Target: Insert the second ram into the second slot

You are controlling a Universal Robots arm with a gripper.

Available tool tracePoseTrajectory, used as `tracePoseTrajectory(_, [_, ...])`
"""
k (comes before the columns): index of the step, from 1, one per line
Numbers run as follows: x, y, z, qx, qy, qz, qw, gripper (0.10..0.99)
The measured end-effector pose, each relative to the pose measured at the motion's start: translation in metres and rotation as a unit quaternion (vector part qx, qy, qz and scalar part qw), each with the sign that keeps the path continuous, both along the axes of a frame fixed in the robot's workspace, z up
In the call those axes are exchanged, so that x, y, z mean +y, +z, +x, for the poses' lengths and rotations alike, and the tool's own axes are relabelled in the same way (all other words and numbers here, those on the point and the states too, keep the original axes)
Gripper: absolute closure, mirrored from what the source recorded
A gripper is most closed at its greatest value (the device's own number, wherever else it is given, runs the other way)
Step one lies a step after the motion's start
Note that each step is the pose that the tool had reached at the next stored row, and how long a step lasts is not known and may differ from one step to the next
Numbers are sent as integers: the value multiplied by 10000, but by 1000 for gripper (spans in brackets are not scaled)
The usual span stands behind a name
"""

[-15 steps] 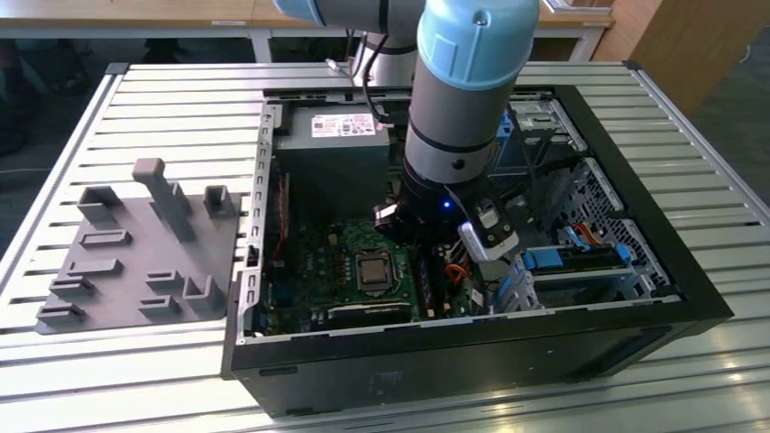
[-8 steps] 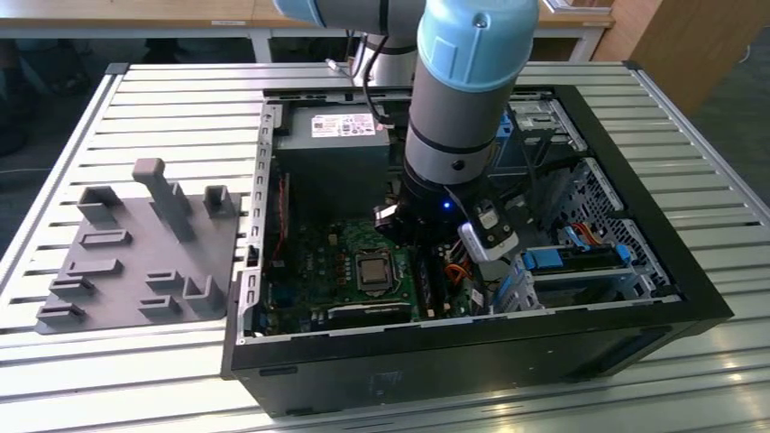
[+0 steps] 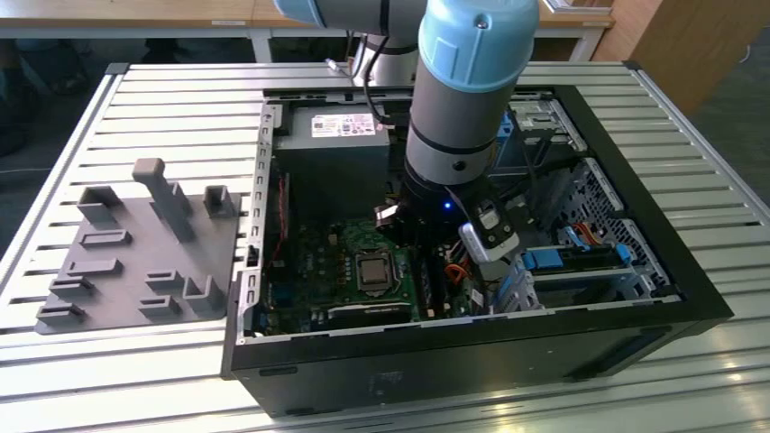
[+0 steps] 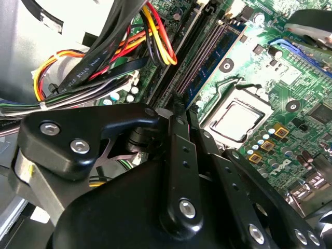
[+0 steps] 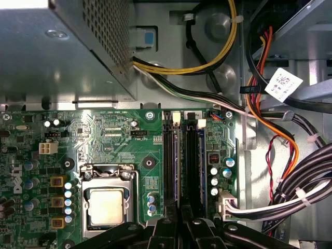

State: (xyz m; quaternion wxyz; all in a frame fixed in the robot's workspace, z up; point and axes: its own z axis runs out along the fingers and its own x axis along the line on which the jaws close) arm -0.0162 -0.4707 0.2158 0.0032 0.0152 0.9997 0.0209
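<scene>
An open computer case [image 3: 688, 287] lies on a slatted metal table [image 3: 157, 90]. The arm [image 3: 463, 108] reaches down into it from above. The gripper [image 3: 424, 242] hangs low over the green circuit board [image 3: 316, 262], just to the exterior view's right of the processor socket [image 3: 371, 269]. In both wrist views the gripper [image 4: 168, 111] [image 5: 180, 210] ends right at one end of the row of memory slots [image 4: 205, 54] [image 5: 191, 155]. A dark-blue memory stick [image 4: 222, 51] [image 5: 178, 161] stands on edge in that row, on the side toward the processor socket. It runs the length of the slots, in line with the gripper, and its near end is just beside the gripper's tip. The gripper is closed and is not gripping the stick. It cannot be told whether the stick is pressed fully home. Long black slots run beside the stick on the side away from the socket. The power supply [image 3: 331, 135] sits at the far end of the case. A bundle of yellow, red and black cables [image 4: 104, 57] passes close to the slots. On the table at the exterior view's left, well apart from the gripper, lies a grey tray [image 3: 130, 255] with upright holders. A bright-blue clip [image 3: 547, 259] sits inside the case at the exterior view's right.
</scene>
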Motion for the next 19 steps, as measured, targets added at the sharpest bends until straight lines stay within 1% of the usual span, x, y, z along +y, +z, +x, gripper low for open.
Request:
tracePoseTrajectory(9, [20, 5, 15, 0, 1, 0, 10000, 945])
tracePoseTrajectory(19, [26, -44, 14, 1, 1, -1, 10000, 945])
